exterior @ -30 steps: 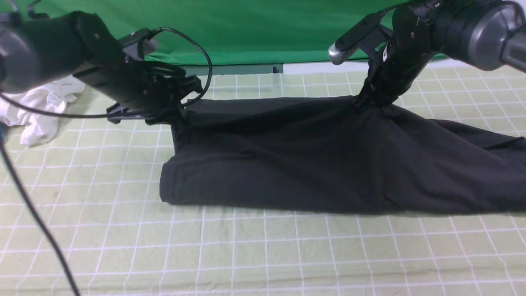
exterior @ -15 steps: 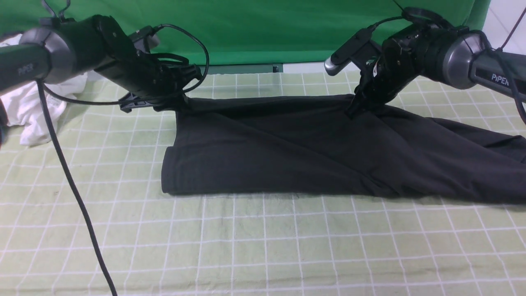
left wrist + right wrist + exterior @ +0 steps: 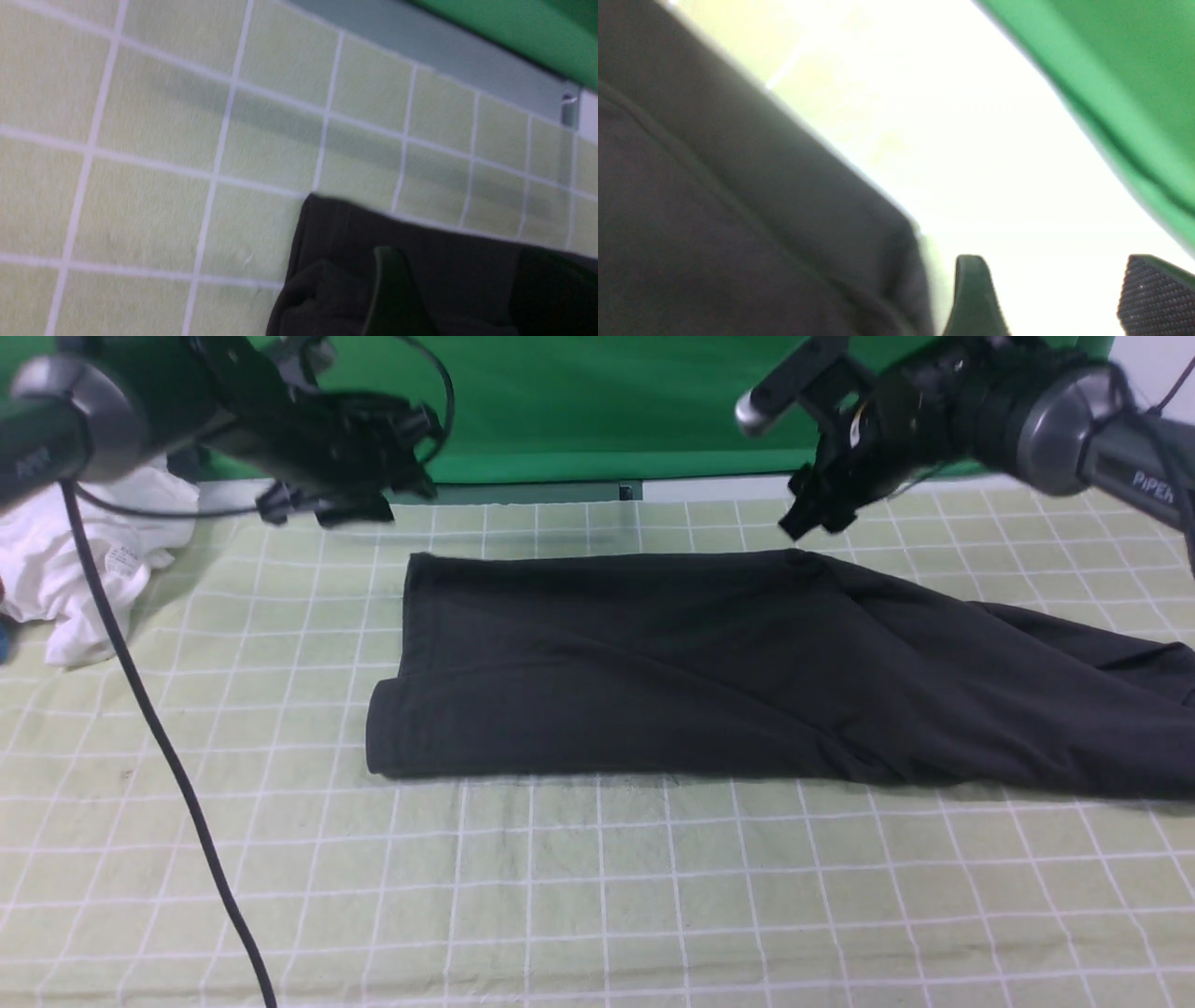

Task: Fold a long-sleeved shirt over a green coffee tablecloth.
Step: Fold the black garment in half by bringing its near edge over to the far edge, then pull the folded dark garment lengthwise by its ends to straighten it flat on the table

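Observation:
The long-sleeved shirt is a black shirt lying flat and folded lengthwise on the green coffee tablecloth, with a sleeve trailing off to the right. My left gripper hangs open above the shirt's far left corner, clear of the cloth. In the left wrist view that corner shows to the left of the spread fingers. My right gripper hovers open just above the far edge of the shirt, right of centre. The right wrist view shows its fingers apart with nothing between them, the shirt beside them.
A crumpled white garment lies at the far left of the table. A plain bright green backdrop hangs behind the table. The left arm's black cable drapes across the front left of the tablecloth.
Both grippers have let go of the shirt's far edge, opened and risen. The raised edge has dropped, and the shirt lies flat.

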You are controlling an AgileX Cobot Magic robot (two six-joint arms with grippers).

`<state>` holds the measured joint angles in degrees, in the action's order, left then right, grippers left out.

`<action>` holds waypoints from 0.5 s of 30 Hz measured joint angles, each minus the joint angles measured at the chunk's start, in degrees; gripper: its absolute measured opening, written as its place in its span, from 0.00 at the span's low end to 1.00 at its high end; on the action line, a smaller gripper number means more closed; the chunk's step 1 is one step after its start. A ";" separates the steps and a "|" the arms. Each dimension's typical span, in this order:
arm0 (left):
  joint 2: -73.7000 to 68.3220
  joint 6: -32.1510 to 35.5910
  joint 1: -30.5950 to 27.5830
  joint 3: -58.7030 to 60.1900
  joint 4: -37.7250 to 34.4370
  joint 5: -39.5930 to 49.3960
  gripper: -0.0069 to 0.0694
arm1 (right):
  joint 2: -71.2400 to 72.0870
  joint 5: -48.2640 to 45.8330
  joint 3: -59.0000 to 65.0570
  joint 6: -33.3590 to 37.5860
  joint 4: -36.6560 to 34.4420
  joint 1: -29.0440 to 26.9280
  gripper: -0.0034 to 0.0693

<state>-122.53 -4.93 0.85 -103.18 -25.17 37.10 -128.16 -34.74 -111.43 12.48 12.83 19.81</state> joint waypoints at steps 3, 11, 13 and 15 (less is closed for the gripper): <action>0.00 0.06 -1.46 -9.57 0.00 8.98 0.74 | 2.82 -8.32 -5.55 0.00 0.06 0.00 0.60; 0.42 4.44 -1.05 -17.55 -1.29 25.71 0.49 | 8.71 -29.88 -12.16 0.28 0.17 -0.45 0.13; 0.31 5.59 -0.82 -17.55 -1.41 28.88 0.35 | 10.33 -32.62 -11.22 0.05 -0.24 -1.25 0.08; 0.20 6.91 -0.71 -17.55 -1.71 31.65 0.22 | 12.89 -33.49 -7.53 -0.46 -2.12 -2.93 0.05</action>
<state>-122.33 1.98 0.14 -120.73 -26.88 68.75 -115.26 -68.23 -118.95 12.02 10.71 16.88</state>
